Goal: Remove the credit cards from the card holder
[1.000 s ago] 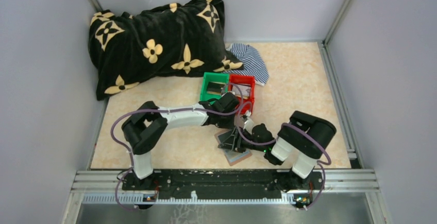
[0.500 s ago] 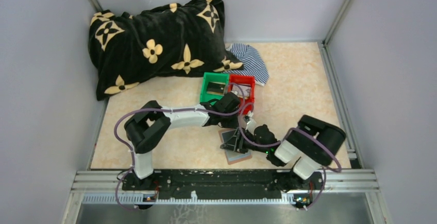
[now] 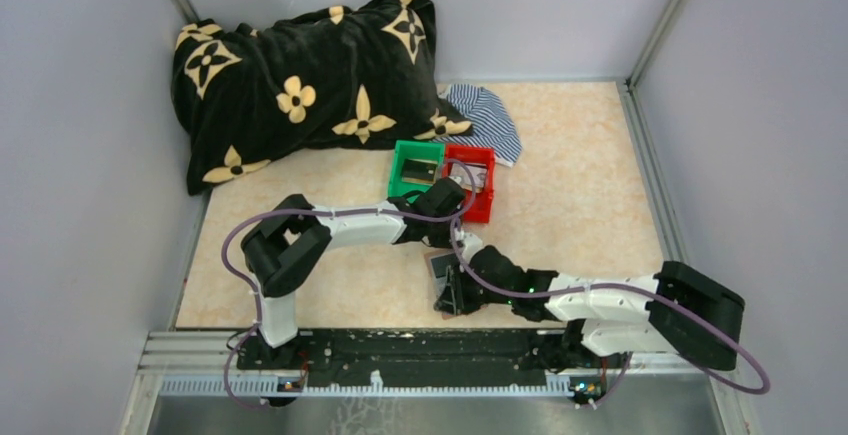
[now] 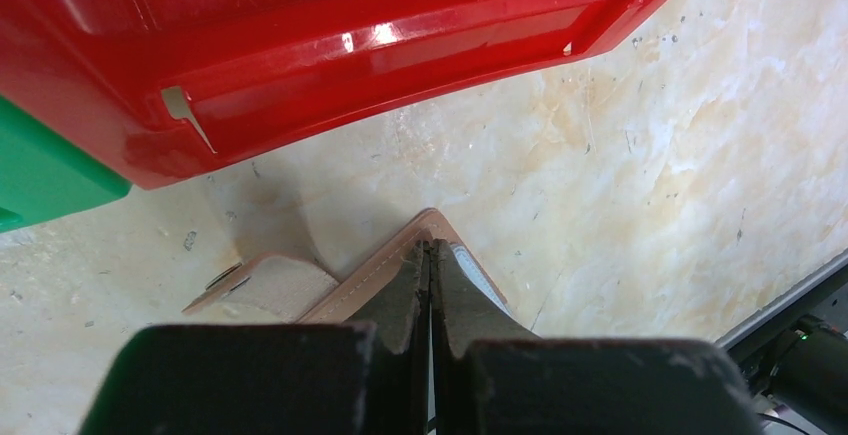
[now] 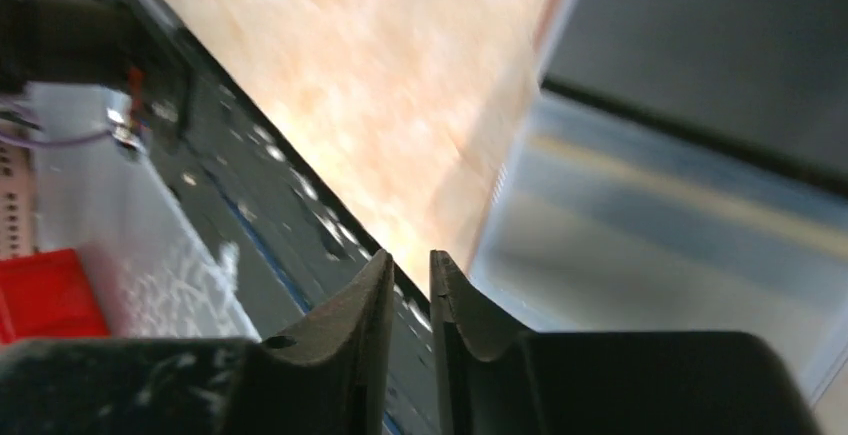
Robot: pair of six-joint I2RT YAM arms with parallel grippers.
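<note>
The brown card holder (image 4: pixel 372 267) lies on the table just in front of the red bin (image 4: pixel 350 25). Its blue-grey inner panel (image 4: pixel 470 267) and a tan strap (image 4: pixel 270 285) show. My left gripper (image 4: pixel 431 245) is shut, its tips pinching the holder's raised corner. In the top view the holder (image 3: pixel 437 264) is mostly hidden under both grippers. My right gripper (image 3: pixel 452 293) sits low at its near side. In the blurred right wrist view its jaws (image 5: pixel 411 260) stand a narrow gap apart, with nothing seen between them. A black card with a tan edge (image 3: pixel 420 169) lies in the green bin (image 3: pixel 399 177).
The red bin (image 3: pixel 486 187) and green bin stand side by side behind the holder. A black flowered blanket (image 3: pixel 300 85) and a striped cloth (image 3: pixel 490 120) lie at the back. The metal rail (image 3: pixel 440 350) runs along the near edge, close to the right gripper.
My right arm has risen slightly and stretched out to the right, and its gripper has slid a little toward the near edge at the holder. My left arm has hardly moved.
</note>
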